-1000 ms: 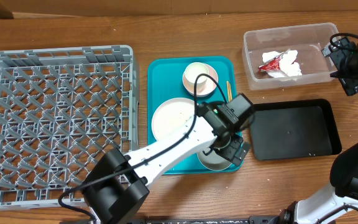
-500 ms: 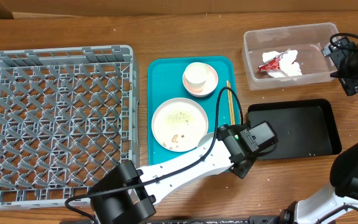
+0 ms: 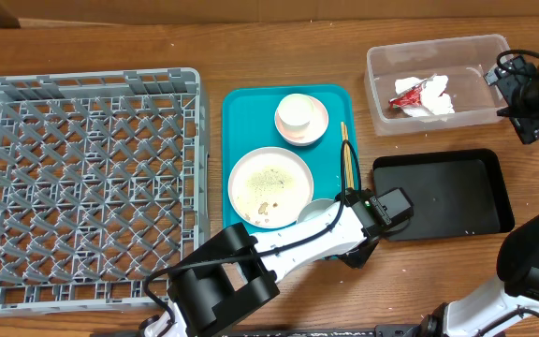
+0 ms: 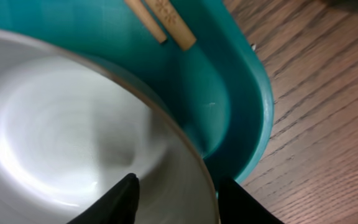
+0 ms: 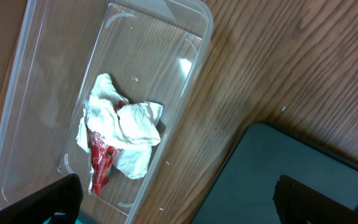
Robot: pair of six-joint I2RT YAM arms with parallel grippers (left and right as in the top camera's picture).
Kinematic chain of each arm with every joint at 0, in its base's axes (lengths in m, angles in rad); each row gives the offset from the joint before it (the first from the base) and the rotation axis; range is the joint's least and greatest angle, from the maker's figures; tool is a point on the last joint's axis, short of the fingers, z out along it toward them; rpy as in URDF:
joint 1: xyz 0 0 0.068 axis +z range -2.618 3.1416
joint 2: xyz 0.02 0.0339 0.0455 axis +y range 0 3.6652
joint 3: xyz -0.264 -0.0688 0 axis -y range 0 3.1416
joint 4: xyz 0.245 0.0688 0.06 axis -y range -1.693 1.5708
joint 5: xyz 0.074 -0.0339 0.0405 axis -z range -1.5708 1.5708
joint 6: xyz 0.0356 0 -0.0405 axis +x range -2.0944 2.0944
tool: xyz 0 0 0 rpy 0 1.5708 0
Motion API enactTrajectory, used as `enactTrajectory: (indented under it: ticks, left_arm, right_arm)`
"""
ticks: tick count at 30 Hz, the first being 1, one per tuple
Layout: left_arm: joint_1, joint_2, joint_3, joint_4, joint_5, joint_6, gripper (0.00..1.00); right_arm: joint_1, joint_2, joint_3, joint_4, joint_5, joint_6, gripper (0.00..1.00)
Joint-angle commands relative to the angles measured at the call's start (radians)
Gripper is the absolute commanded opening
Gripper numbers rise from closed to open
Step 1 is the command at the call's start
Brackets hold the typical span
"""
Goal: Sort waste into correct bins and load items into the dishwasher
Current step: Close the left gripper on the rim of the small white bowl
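Because the white round bowl (image 4: 61, 124) sits in the lower right corner of the teal rectangular serving tray (image 4: 241, 93), close against its raised lip, the left gripper (image 4: 178, 180) takes it by the rim rather than across its width. In the left wrist view one dark finger (image 4: 114, 202) hangs inside the bowl and the other stands outside, in the narrow gap between bowl and tray wall. The jaws stand apart with the thin rim between them, not yet pinched. The pair of thin wooden chopsticks (image 4: 169, 22) lies at the top of that view, just beyond the bowl and apart from the fingers.

In the overhead view the flat white plate with food specks (image 3: 270, 185) lies mid-tray, and the small white cup (image 3: 295, 110) stands on its small white saucer (image 3: 316, 131) at the tray's top. These dishes look bound for the large grey plastic lattice dish rack (image 3: 82, 178) filling the left of the frame, which holds no dishes.

The crumpled white paper napkin (image 5: 126, 134) and the small red torn wrapper (image 5: 101, 165) lie together in the clear plastic rectangular tub (image 5: 148, 56) at upper right, so that waste looks sorted. The shallow black rectangular tray (image 3: 443, 195) lies just below the tub. The right gripper (image 5: 176, 186) hovers over the edge between tub and black tray, jaws wide apart and holding nothing, probably parked there to keep out of the left arm's reach.
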Motion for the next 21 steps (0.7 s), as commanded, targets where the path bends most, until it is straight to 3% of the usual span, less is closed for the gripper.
enactTrajectory:
  ticks: [1,6,9,21]
  left_arm:
    - [0.005,-0.011,0.045,-0.005,0.01,0.011,0.37]
    - [0.005,-0.011,0.114,-0.047,0.009,0.012,0.13]
    - [0.006,-0.011,0.161,-0.088,0.007,0.012,0.04]
    - [0.062,-0.015,0.454,-0.324,0.01,0.011,0.04]
  right_arm:
    - [0.005,-0.01,0.002,0.004,0.002,0.0,1.0]
    - [0.005,-0.01,0.002,0.004,0.002,0.0,1.0]
    - [0.005,-0.01,0.002,0.004,0.002,0.0,1.0]
    - [0.005,-0.01,0.002,0.004,0.002,0.0,1.0]
